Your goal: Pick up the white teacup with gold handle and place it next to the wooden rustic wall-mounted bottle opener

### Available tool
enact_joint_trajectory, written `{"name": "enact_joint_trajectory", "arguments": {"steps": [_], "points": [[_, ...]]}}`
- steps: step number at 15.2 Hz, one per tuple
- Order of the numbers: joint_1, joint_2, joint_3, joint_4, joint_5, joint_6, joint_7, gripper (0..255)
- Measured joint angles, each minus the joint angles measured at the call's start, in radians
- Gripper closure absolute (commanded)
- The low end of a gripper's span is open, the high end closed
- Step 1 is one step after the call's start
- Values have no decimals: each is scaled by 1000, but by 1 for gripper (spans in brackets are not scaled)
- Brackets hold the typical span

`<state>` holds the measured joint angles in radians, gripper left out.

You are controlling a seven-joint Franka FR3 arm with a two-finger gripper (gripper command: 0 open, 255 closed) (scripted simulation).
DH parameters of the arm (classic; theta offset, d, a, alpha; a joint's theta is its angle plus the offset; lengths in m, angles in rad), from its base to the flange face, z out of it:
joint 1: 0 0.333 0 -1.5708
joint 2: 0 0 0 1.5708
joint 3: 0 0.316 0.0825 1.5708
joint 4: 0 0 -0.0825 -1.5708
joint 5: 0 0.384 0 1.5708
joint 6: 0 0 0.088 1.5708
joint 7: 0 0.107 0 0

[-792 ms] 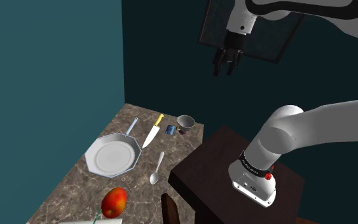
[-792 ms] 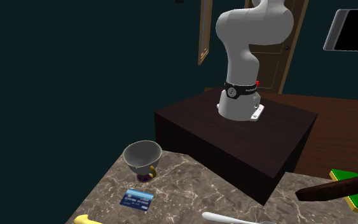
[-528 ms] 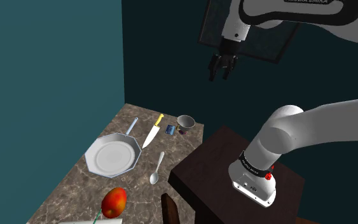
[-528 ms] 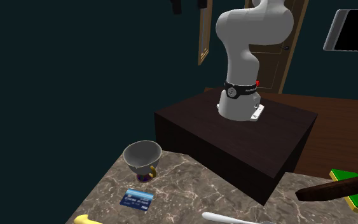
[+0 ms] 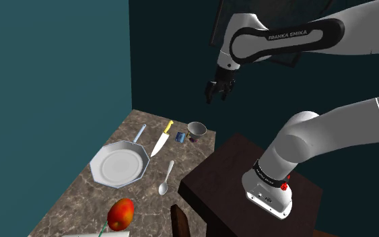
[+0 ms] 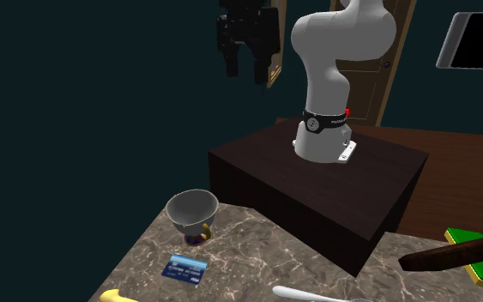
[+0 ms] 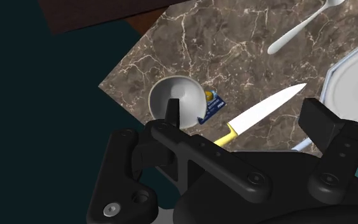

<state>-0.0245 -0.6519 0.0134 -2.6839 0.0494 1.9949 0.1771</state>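
The teacup (image 5: 196, 128) is a pale grey-white bowl shape with a small gold handle. It stands upright at the far corner of the marble table (image 5: 80, 195), close to the stand. In the second exterior view the teacup (image 6: 192, 208) sits at the table's far-left corner. My gripper (image 5: 216, 93) hangs high in the air above and a little beyond the cup, open and holding nothing. Its black fingers (image 6: 232, 67) stand apart. In the wrist view the teacup (image 7: 187, 95) lies far below, just past one fingertip of the gripper (image 7: 247, 118).
A blue card (image 5: 180, 137) lies beside the cup. A yellow-handled knife (image 5: 161, 138), a spoon (image 5: 166, 178), a white plate (image 5: 119, 163) and a red-yellow fruit (image 5: 120, 213) lie further along the table. The dark stand (image 5: 235, 175) borders the table. A brown wooden piece (image 6: 458, 251) juts in.
The gripper has come down and moved toward the shoulder view's left, nearer above the cup. It has entered the second exterior view from the top. Nothing on the table moved.
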Motion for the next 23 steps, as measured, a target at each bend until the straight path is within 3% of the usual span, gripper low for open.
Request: {"name": "enact_joint_trajectory", "arguments": {"steps": [7, 12, 14, 17, 20, 23], "points": [[-17, 212, 61, -78, -34, 328, 87, 0], [-59, 436, 110, -73, -118, 570, 193, 0], [-81, 537, 132, -49, -187, 653, 266, 0], [-107, 682, 133, -8, -346, 761, 411, 0], [-86, 829, 77, 54, -540, 845, 582, 0], [-60, 897, 32, 78, -623, 889, 652, 0]]}}
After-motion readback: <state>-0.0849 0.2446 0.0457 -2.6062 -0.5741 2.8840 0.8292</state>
